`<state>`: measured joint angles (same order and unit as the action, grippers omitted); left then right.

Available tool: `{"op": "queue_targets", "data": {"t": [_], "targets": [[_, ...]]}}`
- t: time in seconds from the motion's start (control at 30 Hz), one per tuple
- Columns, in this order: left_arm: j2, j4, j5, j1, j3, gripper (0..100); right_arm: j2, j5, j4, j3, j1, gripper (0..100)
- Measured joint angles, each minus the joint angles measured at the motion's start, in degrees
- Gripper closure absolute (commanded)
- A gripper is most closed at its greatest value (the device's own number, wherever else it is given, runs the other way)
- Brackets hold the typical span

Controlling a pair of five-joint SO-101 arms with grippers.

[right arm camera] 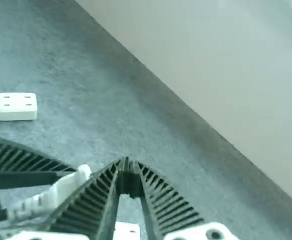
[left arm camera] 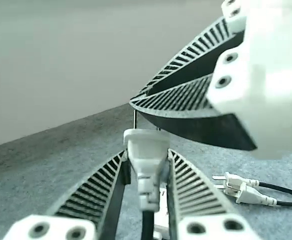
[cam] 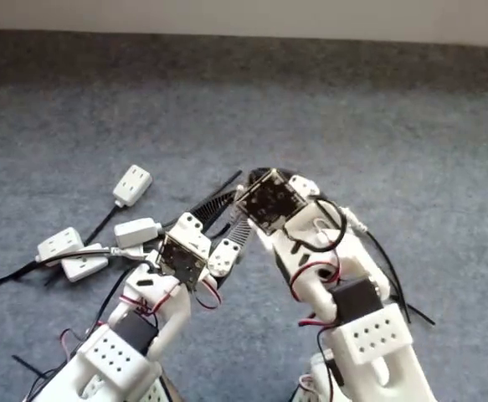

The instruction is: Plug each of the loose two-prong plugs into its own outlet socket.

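While the left gripper (left arm camera: 147,156) clamps a white plug (left arm camera: 144,172) above the carpet (cam: 394,126), it's well apart from any outlet socket (cam: 131,184).
Right gripper (right arm camera: 128,166) sits pinched closed beside it; I'd head toward an outlet socket and square the prongs (left arm camera: 134,120) before pushing.

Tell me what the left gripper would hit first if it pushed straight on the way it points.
Likely the right gripper: its ribbed fingers cross just beyond the prongs of the plug the left gripper holds; the gap is hard to judge.
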<state>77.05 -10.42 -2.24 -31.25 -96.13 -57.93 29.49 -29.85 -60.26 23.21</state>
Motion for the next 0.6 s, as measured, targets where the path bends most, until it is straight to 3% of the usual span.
{"op": "queue_targets", "data": {"t": [0.2, 0.6], "targets": [[0.35, -0.18, 0.18, -0.09, 0.0, 99, 1.23, 0.18, 7.47, -7.47, -5.36, 99.1], [0.35, -0.18, 0.0, -0.62, -0.09, 99, 1.49, 0.26, 8.79, -8.44, -11.08, 99.1]]}}
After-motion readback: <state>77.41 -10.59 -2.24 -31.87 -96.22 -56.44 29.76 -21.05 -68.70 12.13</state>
